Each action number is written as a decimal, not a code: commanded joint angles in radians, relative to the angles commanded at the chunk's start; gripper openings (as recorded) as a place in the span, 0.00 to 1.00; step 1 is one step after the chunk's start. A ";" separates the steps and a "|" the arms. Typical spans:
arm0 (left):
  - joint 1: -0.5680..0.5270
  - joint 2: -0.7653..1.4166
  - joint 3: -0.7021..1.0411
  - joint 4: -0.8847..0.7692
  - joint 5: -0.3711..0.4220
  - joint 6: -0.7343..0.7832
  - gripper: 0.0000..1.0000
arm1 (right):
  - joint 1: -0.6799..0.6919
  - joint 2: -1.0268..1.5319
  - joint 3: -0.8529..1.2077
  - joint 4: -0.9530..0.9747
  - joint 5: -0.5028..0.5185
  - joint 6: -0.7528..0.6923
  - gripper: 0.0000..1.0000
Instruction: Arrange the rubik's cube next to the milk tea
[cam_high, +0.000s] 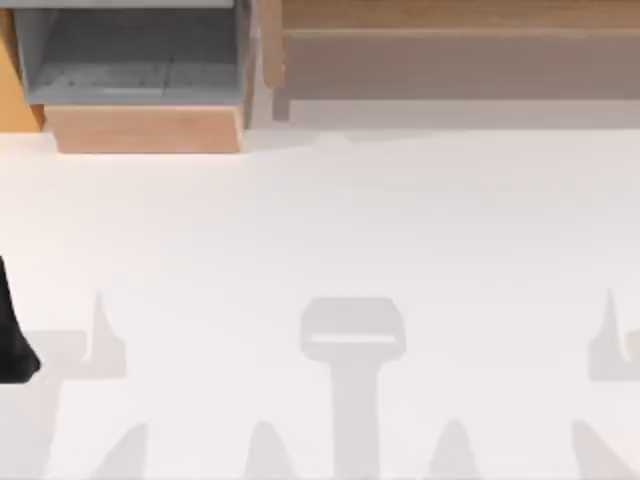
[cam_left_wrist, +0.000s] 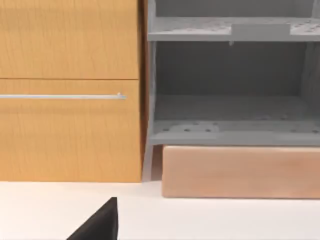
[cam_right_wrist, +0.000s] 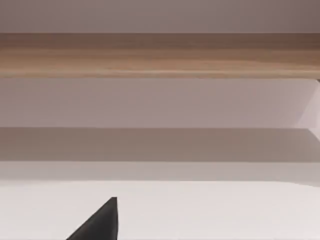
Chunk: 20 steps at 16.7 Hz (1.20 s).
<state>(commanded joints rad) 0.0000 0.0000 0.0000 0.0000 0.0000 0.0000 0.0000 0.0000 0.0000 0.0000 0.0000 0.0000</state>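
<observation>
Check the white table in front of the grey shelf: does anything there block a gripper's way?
Nothing visible does. The white table lies bare from the left arm at its left edge up to the grey shelf and the wooden box at its foot, both at the far left.

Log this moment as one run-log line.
left arm: parked, table's left edge | white table: bare | grey shelf unit: behind | task: not started

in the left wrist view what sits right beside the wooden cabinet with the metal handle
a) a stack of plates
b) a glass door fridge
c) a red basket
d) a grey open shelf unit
d: to the side of the wooden cabinet with its metal handle stands a grey shelf unit with open compartments, resting on a light wooden base.
</observation>
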 joint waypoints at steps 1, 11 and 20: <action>0.000 0.000 0.000 0.000 0.000 0.000 1.00 | 0.000 0.000 0.000 0.000 0.000 0.000 1.00; 0.000 0.000 0.000 0.000 0.000 0.000 1.00 | -0.092 0.475 0.450 0.051 -0.083 0.009 1.00; 0.000 0.000 0.000 0.000 0.000 0.000 1.00 | -0.204 1.323 1.180 0.112 -0.179 0.015 1.00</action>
<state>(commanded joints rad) 0.0000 0.0000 0.0000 0.0000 0.0000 0.0000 -0.2036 1.3233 1.1799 0.1119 -0.1788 0.0149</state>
